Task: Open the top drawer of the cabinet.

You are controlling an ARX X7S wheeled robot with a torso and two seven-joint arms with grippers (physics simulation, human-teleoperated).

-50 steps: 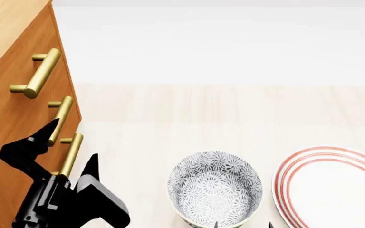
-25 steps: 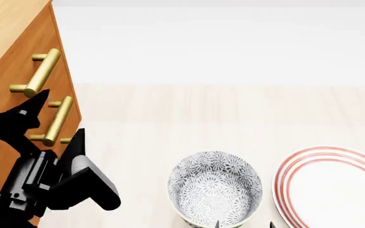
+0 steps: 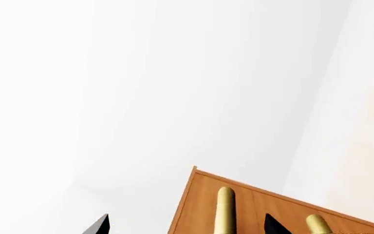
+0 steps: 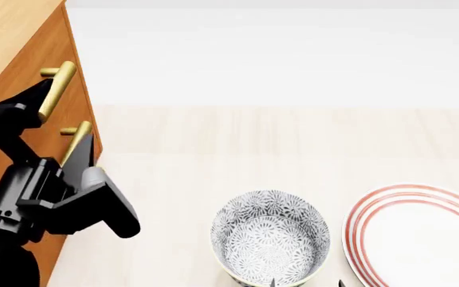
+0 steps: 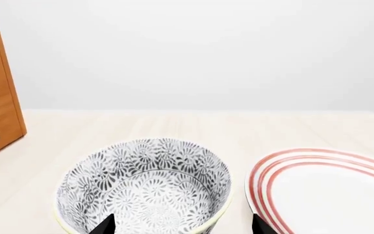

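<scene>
Your left claw [image 4: 58, 116] was spread open, its fingers straddling the top drawer's brass handle [image 4: 55, 91]. The bar's long axis ran between them, the cabinet [image 4: 22, 60] front just beyond.

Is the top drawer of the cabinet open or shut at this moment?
Shut. In the head view the top drawer front lies flush with the cabinet face; no inner box shows. The left gripper straddles its handle, open.

No legible text, label, brand, number or sign on any surface in view. The bowl [image 4: 270, 238] carries only a grey floral pattern; the plate [image 4: 421, 233] carries only red concentric rings. Neither pattern forms characters.
</scene>
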